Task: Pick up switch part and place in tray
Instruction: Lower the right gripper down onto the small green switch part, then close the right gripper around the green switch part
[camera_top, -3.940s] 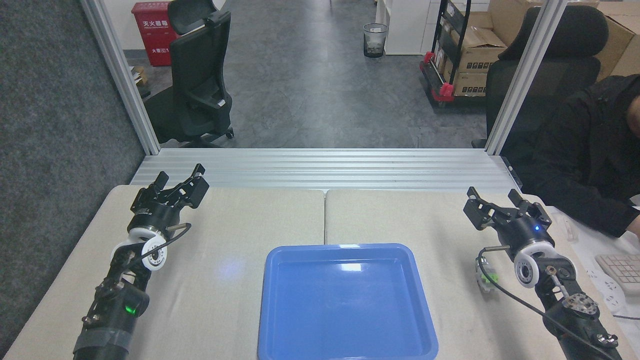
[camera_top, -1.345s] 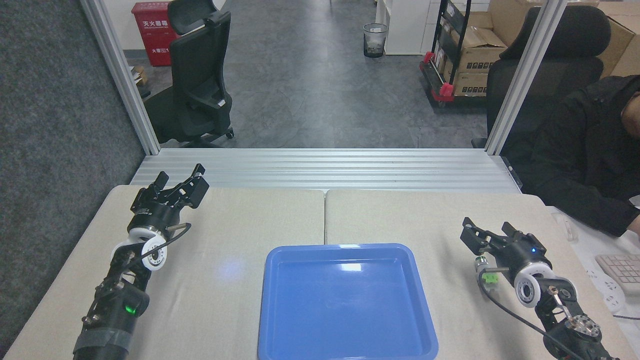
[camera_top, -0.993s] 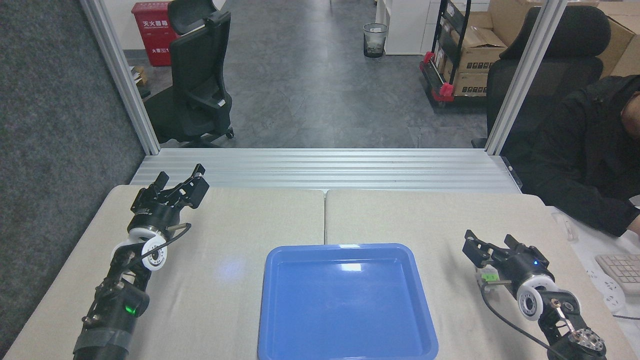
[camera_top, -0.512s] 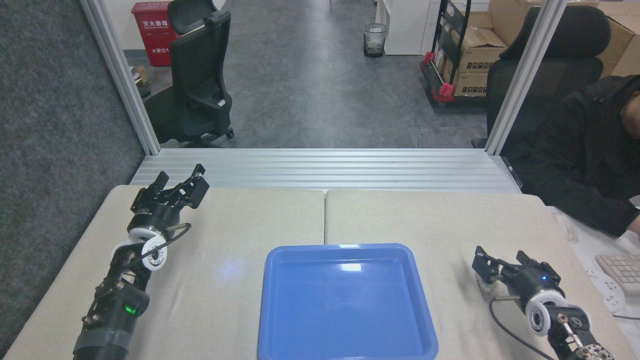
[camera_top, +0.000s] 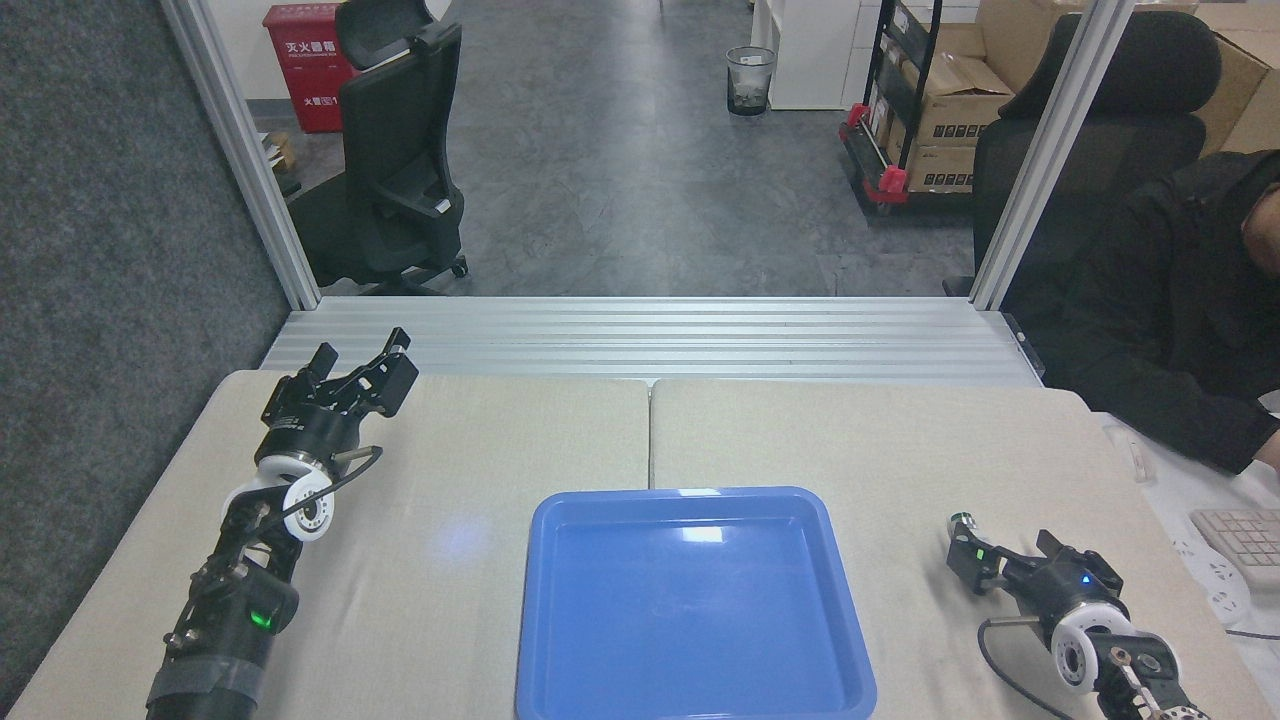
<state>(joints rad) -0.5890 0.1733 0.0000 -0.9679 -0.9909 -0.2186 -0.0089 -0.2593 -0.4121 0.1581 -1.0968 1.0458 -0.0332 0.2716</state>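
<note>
The blue tray (camera_top: 535, 600) lies at the front middle of the table with nothing in it. Right of the tray, the switch part (camera_top: 964, 522) shows only its silvery cap and a speck of green. The rest of it is hidden behind the left finger of my right gripper (camera_top: 1006, 560). That gripper sits low over the table, open, with its left finger against or over the part. I cannot tell whether the part lies between the fingers. My left gripper (camera_top: 358, 362) rests open and holds nothing at the far left of the table.
A person in a dark jacket (camera_top: 1180, 310) sits at the right by a keyboard (camera_top: 1240, 535). An aluminium rail deck (camera_top: 650, 335) borders the table's far edge, with upright posts at both corners. Office chairs stand beyond.
My right arm has drawn back toward the near edge and dropped lower, so its left finger now covers most of the switch part. The left arm and tray are unmoved.
</note>
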